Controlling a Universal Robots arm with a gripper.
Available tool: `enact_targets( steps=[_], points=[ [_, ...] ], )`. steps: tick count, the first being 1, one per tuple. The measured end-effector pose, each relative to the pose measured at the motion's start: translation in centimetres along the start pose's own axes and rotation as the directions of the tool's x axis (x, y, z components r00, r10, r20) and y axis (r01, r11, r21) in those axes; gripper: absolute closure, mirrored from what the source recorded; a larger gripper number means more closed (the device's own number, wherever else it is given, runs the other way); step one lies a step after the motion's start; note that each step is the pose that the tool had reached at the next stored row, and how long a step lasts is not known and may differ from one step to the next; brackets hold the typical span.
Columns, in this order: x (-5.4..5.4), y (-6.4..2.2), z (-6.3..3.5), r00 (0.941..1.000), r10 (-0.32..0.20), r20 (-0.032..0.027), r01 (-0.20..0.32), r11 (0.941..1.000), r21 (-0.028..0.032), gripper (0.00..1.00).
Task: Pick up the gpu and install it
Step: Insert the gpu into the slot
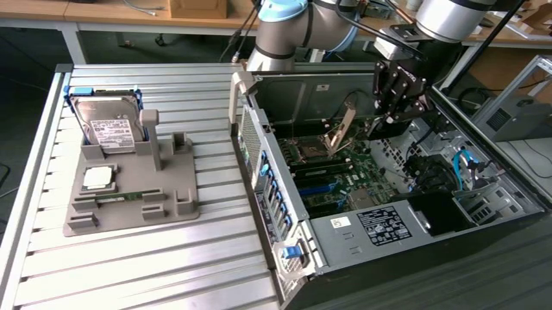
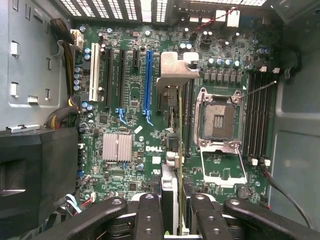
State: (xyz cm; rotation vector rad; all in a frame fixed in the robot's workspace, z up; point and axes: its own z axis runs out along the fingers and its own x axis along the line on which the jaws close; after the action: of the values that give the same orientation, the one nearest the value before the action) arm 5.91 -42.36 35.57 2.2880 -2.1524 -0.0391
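Observation:
The gpu [image 1: 342, 132] hangs inside the open computer case [image 1: 285, 213], above the green motherboard [image 1: 345, 181], with its greenish-brown face showing. My gripper [image 1: 379, 126] is shut on it. In the wrist view the gpu [image 2: 179, 130] is seen edge-on between my gripper [image 2: 173, 212] fingers [image 2: 149, 215], with its silver bracket [image 2: 175, 67] at the far end. There it hovers between the long blue slot [image 2: 146, 85] and the empty processor socket [image 2: 218, 117], apart from the board.
On the slatted table a grey fixture [image 1: 177, 200] holds a silver hard drive [image 1: 108, 126], a processor chip [image 1: 97, 177] and a green memory stick [image 1: 129, 195]. A black shroud [image 2: 35, 170], cable bundles [image 2: 62, 117] and the case walls hem in the motherboard.

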Motion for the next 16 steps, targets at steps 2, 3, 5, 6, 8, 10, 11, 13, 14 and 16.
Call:
enact_targets(
  steps=[2, 3, 5, 6, 8, 10, 11, 13, 14, 16],
  points=[
    [0.06, 0.00, 0.03, 1.0000, 0.000, 0.0000, 0.000, 1.0000, 0.0000, 0.73],
    [0.09, 0.00, 0.04, 1.0000, 0.000, 0.0001, 0.000, 1.0000, 0.0000, 0.73],
    [0.17, 0.01, 0.07, 1.0000, 0.000, 0.0001, 0.000, 1.0000, 0.0000, 0.73],
    [0.24, 0.01, 0.09, 1.0000, 0.000, 0.0001, 0.000, 1.0000, 0.0000, 0.73],
    [0.31, 0.02, 0.11, 1.0000, 0.000, 0.0000, 0.000, 1.0000, 0.0000, 0.73],
    [0.38, 0.02, 0.14, 1.0000, 0.000, 0.0001, 0.000, 1.0000, 0.0000, 0.73],
    [0.42, 0.02, 0.15, 1.0000, 0.000, 0.0000, 0.000, 1.0000, 0.0000, 0.73],
    [0.48, 0.03, 0.18, 1.0000, 0.000, 0.0001, 0.000, 1.0000, 0.0000, 0.73],
    [0.52, 0.03, 0.19, 1.0000, 0.000, 0.0000, 0.000, 1.0000, 0.0000, 0.73],
    [0.58, 0.03, 0.22, 1.0000, 0.000, 0.0001, 0.000, 1.0000, 0.0001, 0.73]
  ],
)
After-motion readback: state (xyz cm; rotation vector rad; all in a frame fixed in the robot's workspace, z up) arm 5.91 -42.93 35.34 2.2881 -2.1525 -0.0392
